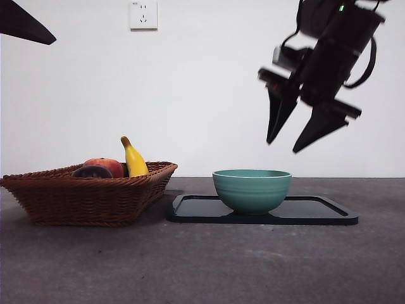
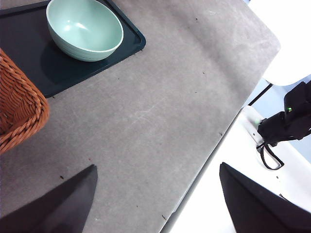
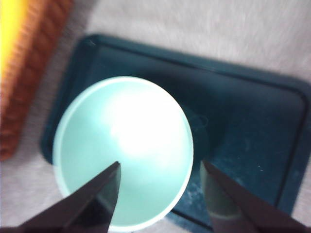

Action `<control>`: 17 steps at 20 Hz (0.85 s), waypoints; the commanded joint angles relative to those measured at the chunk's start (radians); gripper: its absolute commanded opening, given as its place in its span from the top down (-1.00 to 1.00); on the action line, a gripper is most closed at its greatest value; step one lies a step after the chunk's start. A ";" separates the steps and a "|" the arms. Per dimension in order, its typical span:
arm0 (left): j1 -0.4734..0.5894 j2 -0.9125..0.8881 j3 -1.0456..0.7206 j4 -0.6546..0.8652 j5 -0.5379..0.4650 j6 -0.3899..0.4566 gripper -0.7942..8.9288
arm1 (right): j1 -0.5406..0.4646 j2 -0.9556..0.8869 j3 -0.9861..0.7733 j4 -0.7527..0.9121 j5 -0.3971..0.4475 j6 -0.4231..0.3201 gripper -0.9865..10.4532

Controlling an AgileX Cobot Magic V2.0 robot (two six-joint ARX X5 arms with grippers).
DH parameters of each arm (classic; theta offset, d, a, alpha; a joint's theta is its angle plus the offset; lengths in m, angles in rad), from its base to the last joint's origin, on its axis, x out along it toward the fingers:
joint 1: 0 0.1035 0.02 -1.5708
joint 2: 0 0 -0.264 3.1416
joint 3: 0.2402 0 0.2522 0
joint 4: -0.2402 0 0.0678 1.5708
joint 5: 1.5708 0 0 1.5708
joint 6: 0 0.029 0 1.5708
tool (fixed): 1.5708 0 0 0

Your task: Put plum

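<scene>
The right gripper (image 1: 286, 143) hangs empty, jaws part open, above the bowl (image 1: 252, 189), while the plum (image 1: 92, 171) lies ungrasped in the basket (image 1: 76, 199).

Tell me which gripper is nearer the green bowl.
Right. The right gripper hangs open above the green bowl, slightly to one side. The left gripper, also open, waits off beyond the tray, over bare table.

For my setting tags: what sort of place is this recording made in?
Probably a lab or test bench staged as a kitchen scene: a bare grey table against a plain white wall with one socket, holding a wicker fruit basket and a green bowl on a dark tray.
</scene>
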 commanded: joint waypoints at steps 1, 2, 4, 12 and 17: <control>-0.005 0.006 0.012 0.011 0.006 0.015 0.01 | 0.005 0.056 0.021 0.026 0.008 -0.011 0.37; -0.005 0.006 0.012 0.011 0.006 0.016 0.01 | 0.005 0.069 0.021 0.029 0.018 -0.012 0.37; -0.005 0.006 0.012 0.011 0.006 0.016 0.01 | 0.012 0.093 0.021 0.037 0.033 -0.016 0.37; -0.005 0.006 0.012 0.011 0.006 0.016 0.01 | 0.019 0.142 0.021 0.051 0.064 -0.018 0.71; -0.005 0.006 0.012 0.010 0.006 0.015 0.01 | 0.017 0.142 0.021 0.063 0.085 -0.022 0.81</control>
